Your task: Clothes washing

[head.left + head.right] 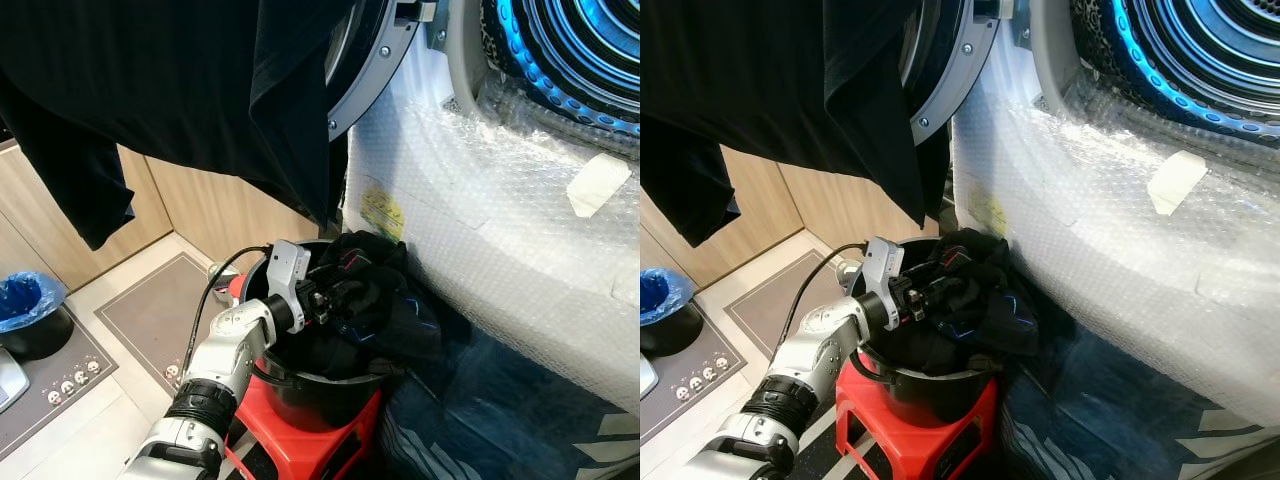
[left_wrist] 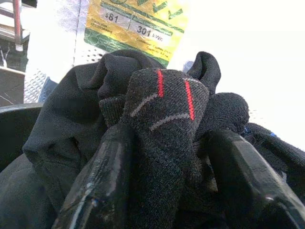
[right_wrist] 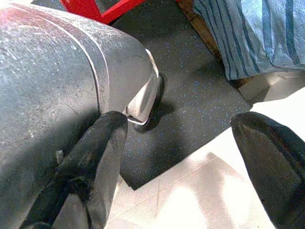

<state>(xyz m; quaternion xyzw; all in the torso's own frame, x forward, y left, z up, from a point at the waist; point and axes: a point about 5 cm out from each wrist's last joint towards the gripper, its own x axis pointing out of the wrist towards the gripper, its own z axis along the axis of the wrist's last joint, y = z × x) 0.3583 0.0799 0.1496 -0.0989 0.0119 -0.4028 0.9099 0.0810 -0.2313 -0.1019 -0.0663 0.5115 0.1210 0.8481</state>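
One dark sock (image 2: 164, 124) (red stripes), left end effector (image 2: 167, 191) open around it

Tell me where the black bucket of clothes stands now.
In the eye views the black bucket stands on a red stool, low in the middle, just left of the bubble-wrapped washing machine; the left end effector reaches into its dark clothes.

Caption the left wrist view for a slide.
Left gripper open around a dark sock with red stripes among black clothes in the bucket.
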